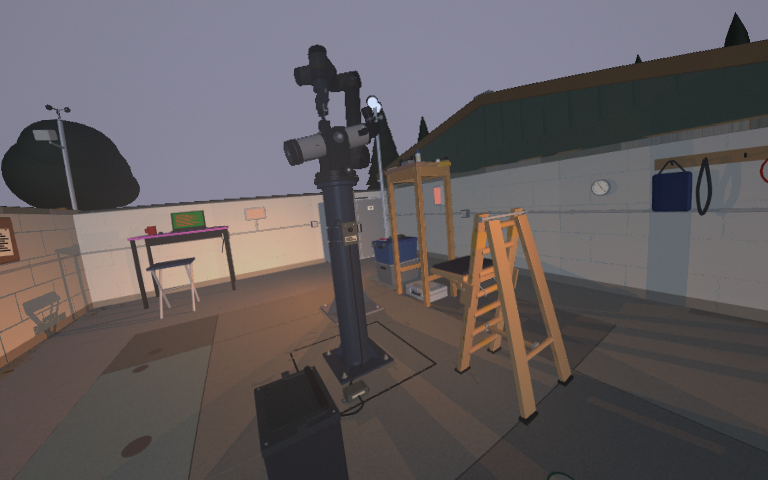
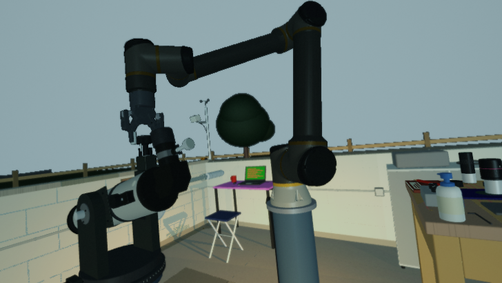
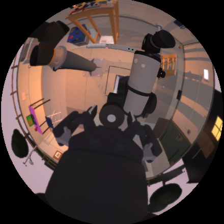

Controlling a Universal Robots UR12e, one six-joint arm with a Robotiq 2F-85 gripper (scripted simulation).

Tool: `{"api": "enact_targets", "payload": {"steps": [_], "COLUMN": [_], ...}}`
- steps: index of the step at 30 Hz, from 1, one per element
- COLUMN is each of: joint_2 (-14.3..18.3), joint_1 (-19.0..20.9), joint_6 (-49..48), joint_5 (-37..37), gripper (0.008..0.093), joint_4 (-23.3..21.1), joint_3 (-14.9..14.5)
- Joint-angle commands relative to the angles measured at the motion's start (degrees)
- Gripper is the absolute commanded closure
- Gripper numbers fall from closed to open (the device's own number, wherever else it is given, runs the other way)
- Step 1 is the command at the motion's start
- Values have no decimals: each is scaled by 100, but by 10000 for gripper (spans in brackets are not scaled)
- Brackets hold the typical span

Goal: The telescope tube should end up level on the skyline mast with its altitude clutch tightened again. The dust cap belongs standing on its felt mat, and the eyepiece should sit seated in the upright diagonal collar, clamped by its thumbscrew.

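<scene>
The altitude clutch knob (image 3: 111, 117), a round dark knob with a pale centre, is partly hidden by my gripper housing in the wrist camera. My gripper (image 2: 142, 130) (image 3: 112, 119) is open and empty, hanging straight above the knob (image 2: 144, 140) with a finger on each side of it. The grey telescope tube (image 2: 131, 195) (image 1: 323, 144) sits tilted in its dark mount, not level, atop the pier (image 1: 346, 271). Its rear end carries the black diagonal (image 3: 159, 40). On the bench at the right stand two dark cylinders (image 2: 467, 167) (image 2: 491, 175).
A low block wall (image 2: 351, 197) with a desk and laptop (image 2: 254, 174) runs behind the mount. The arm's pedestal (image 2: 293, 232) stands right of the telescope. A wooden ladder (image 1: 507, 305), a tall wooden bench (image 1: 419, 221) and a black case (image 1: 297, 421) surround the pier.
</scene>
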Motion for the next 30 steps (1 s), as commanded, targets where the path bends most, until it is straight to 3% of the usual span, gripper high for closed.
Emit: {"api": "enact_targets", "payload": {"steps": [1,8,30], "joint_2": [-2,-2,-2], "joint_1": [0,0,0], "joint_6": [0,0,0], "joint_5": [0,0,0], "gripper": [234,244,684], "joint_4": [-2,-2,-2], "joint_3": [-6,-5,-5]}}
